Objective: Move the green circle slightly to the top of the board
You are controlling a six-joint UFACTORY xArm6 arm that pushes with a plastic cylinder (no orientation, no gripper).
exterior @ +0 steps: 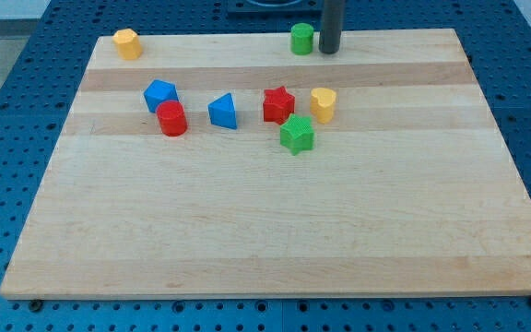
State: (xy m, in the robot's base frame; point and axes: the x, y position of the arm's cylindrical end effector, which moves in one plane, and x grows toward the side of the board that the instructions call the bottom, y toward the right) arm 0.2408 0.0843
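Note:
The green circle, a short green cylinder, stands near the top edge of the wooden board, right of the middle. My tip is the lower end of the dark rod. It stands just to the right of the green circle, very close to it; whether they touch I cannot tell.
A yellow block sits at the board's top left corner. In a cluster lower down are a blue block, a red cylinder, a blue triangular block, a red star, a yellow heart and a green star.

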